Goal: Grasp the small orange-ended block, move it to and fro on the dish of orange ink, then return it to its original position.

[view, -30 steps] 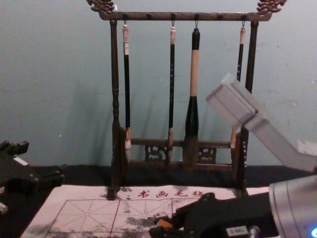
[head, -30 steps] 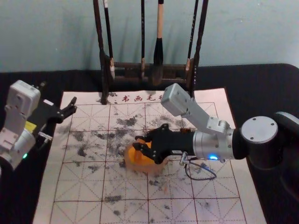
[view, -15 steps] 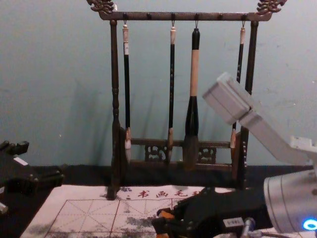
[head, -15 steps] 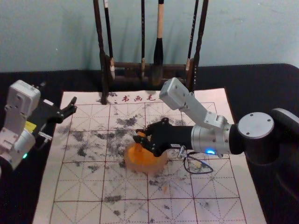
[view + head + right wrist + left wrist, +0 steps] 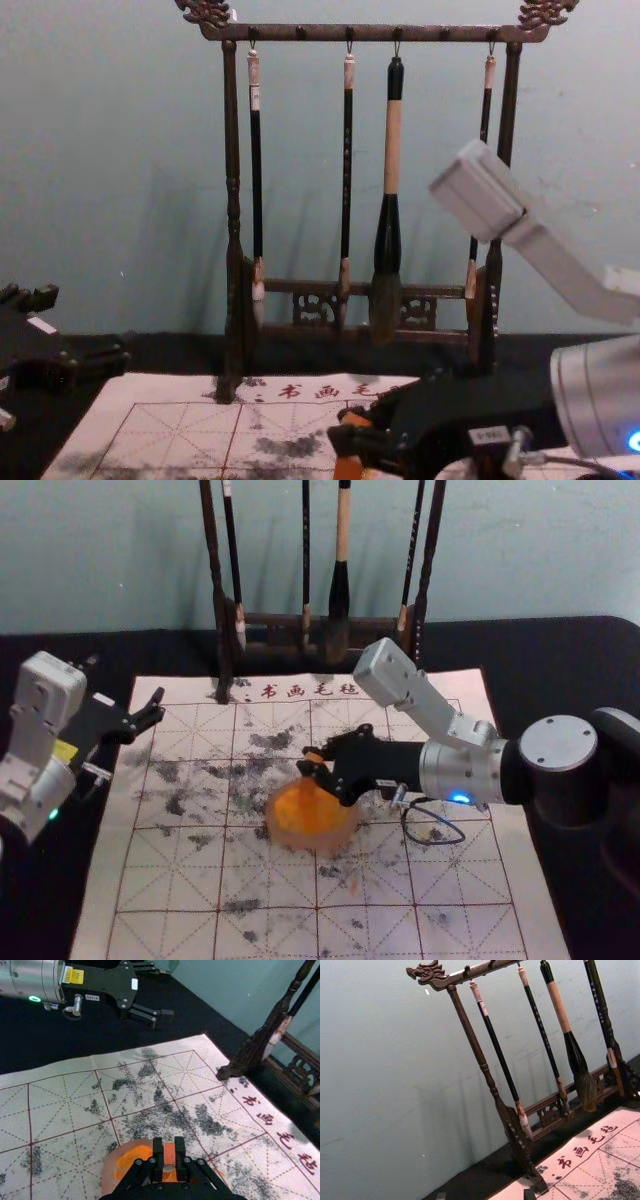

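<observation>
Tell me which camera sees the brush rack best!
Chest view: the rack stands upright there, top bar and both sides included. Head view cuts off its top; left wrist view slants it; right wrist view catches one lower part.

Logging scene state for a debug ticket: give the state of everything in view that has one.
Right gripper: shut on block
Block: held over dish, ink contact unclear
Dish: on mat, holding orange ink
Left gripper: open, parked at left
Mat: spread out, stained
Rack: upright
Four brushes: hanging
</observation>
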